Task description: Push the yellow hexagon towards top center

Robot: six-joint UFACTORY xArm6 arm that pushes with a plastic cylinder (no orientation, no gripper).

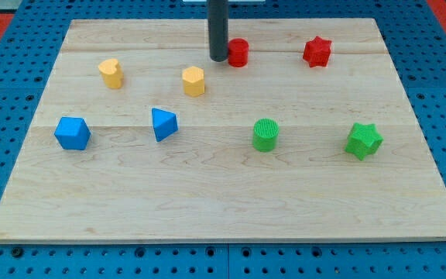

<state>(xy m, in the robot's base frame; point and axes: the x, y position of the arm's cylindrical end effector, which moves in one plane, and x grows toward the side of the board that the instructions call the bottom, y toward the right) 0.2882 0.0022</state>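
The yellow hexagon (193, 80) stands on the wooden board (223, 194), left of centre in the upper half. My tip (218, 59) is at the top centre, just up and to the right of the hexagon, with a small gap between them. A red cylinder-like block (238, 53) sits right beside the tip on the view's right. The rod comes down from the view's top edge.
A second yellow block (111, 73) sits at the upper left. A red star (317, 51) is at the upper right. A blue block (72, 132) and a blue wedge (163, 124) lie mid-left. A green cylinder (265, 135) and a green star (362, 140) lie mid-right.
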